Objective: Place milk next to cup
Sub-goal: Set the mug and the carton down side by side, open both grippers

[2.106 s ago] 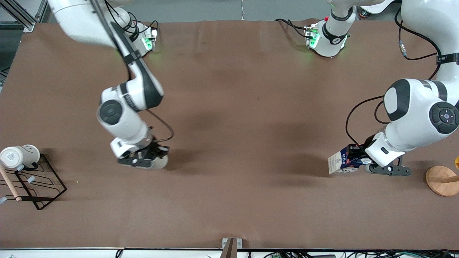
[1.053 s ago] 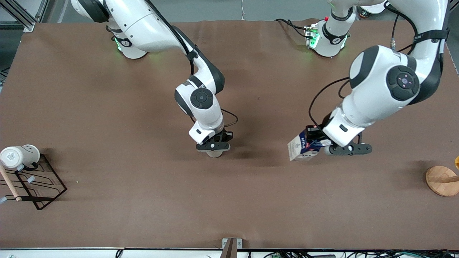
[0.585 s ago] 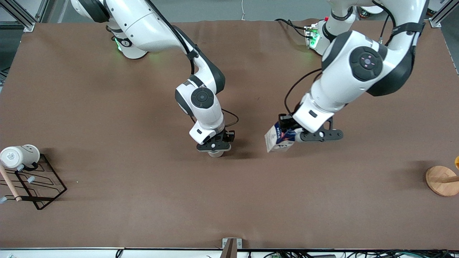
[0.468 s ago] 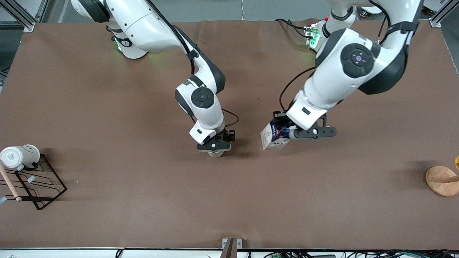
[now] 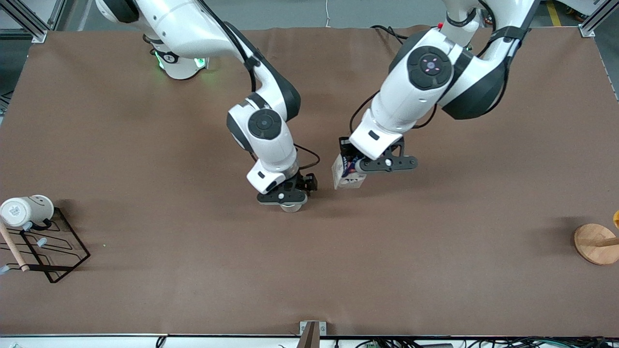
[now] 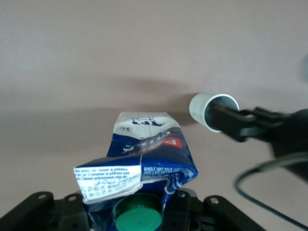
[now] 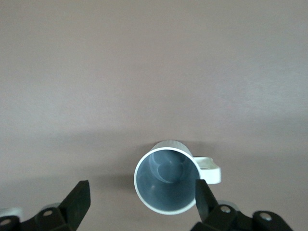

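The cup [image 5: 291, 208], a beige-grey mug with a grey inside, stands upright on the brown table near its middle. My right gripper [image 5: 283, 198] hovers low over the cup, open, with its fingers apart on either side of the cup [image 7: 166, 181] in the right wrist view. My left gripper [image 5: 360, 166] is shut on the milk [image 5: 346, 176], a white and dark blue carton, and holds it tilted well above the table beside the cup, toward the left arm's end. In the left wrist view the milk [image 6: 144, 149] shows its green cap [image 6: 138, 216], with the cup [image 6: 208, 110] a short way off.
A white smiley mug [image 5: 26, 209] sits on a black wire rack [image 5: 58, 251] at the right arm's end, with a wooden stick [image 5: 12, 249] beside it. A round wooden base [image 5: 597, 243] stands at the left arm's end.
My left arm has carried the milk from the left arm's end toward the middle, close to the cup. My right arm brought the cup to the middle, then shifted slightly above it.
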`<state>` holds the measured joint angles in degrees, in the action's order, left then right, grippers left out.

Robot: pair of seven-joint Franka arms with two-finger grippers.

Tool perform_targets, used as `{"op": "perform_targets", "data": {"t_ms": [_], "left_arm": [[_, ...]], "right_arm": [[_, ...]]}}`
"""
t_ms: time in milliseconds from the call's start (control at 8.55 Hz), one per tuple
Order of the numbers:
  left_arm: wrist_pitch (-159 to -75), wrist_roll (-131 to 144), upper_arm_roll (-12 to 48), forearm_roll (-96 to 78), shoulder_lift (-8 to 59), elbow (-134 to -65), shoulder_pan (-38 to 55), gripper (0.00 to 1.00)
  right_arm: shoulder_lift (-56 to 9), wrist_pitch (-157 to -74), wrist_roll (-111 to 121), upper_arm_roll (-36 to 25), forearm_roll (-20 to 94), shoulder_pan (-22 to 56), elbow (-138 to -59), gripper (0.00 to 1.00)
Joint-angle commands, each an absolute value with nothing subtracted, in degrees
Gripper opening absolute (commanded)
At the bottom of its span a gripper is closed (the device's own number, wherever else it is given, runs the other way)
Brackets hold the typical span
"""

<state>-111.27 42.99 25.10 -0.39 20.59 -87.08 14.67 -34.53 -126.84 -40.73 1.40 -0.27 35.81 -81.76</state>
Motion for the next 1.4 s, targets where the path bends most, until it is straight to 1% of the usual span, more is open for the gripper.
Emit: {"op": "perform_targets", "data": {"t_ms": [0,234,351,585,702,819,936,1053,1287], "left_arm": [[-110.48,46.3,24.96,2.1,21.97,-85.61,17.48,0.41],[-111.09,49.99,24.79,3.33,24.68,-83.6,22.82,0.41],[-111.44,52.45,24.61,5.69,26.79,-81.84,25.72,0.41],[-115.73,54.66,24.61,8.78,29.96,-80.51,28.99,0.41],[-117.23,54.75,24.52,9.14,30.93,-80.51,30.13,0.41],[-118.2,54.84,24.52,9.4,31.46,-80.59,30.93,0.41],[-119.6,54.93,24.52,9.49,33.03,-80.6,31.63,0.41],[-121.19,55.11,24.52,11.58,34.96,-80.6,32.16,0.41],[-123.38,55.99,24.43,14.05,38.39,-80.6,32.43,0.41]], "right_arm": [[-26.76,-123.07,-34.42,2.02,4.8,31.4,-87.16,0.95],[-19.89,-111.77,-22.82,1.93,9.57,24.21,-89.99,0.95],[-17.25,-108.06,-18.76,1.93,9.75,20.17,-91.22,0.95],[-13.99,-104.08,-12.5,1.76,9.76,12.86,-92.63,0.96],[-11.97,-101.54,-11.61,1.58,9.58,9.53,-92.72,0.99],[-8.21,-99.43,-10.12,1.41,9.15,5.05,-93.77,0.99],[-4.26,-96.45,-3.49,1.41,9.05,0.22,-95.0,0.99],[-1.78,-93.98,-0.64,1.41,8.97,-3.39,-95.01,0.99],[2.01,-89.93,-0.09,1.23,2.5,-5.18,-93.35,1.0]]}}
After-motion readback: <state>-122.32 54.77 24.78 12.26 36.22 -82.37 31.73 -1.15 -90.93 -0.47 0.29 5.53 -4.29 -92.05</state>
